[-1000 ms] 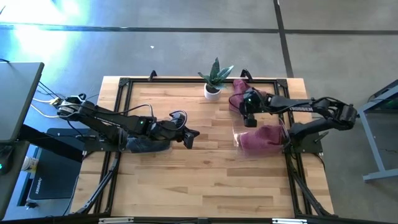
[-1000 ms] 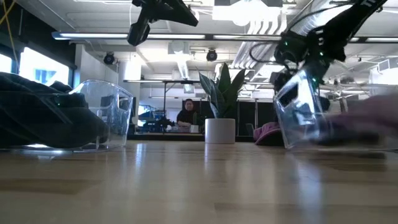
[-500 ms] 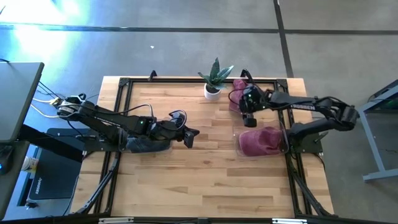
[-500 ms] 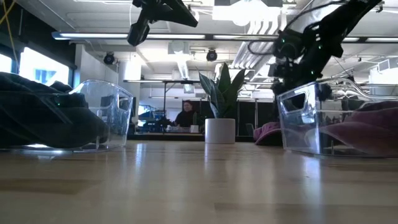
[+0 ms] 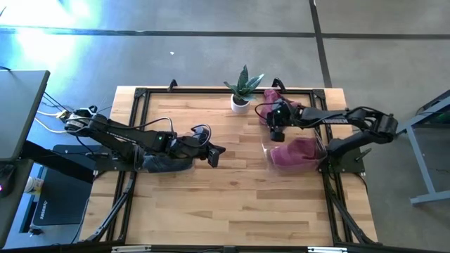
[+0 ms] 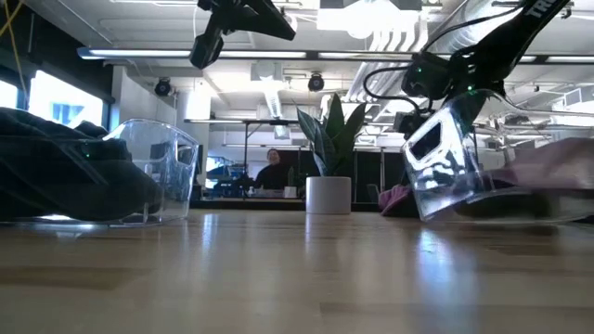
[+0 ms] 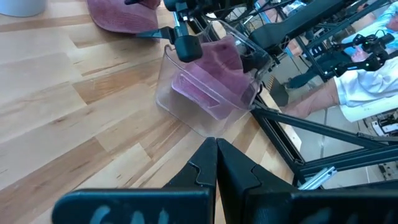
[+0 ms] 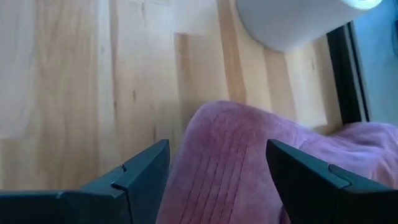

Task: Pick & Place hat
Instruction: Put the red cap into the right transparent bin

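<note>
On the wooden table (image 5: 232, 183), the right hand (image 5: 275, 131) hovers spread over a pink hat (image 8: 230, 162).

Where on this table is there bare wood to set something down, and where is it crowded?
Free: the near half of the table, in front of both arms. Crowded: the far right corner, with the plant, right gripper, pink hat and clear bin.

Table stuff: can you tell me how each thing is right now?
Right gripper: open, over a pink hat.
Left gripper: shut, holding nothing.
Right clear bin: tipped up on one edge, pink hat inside.
Left clear bin: flat on the table, dark hat inside.
Potted plant: upright.
</note>
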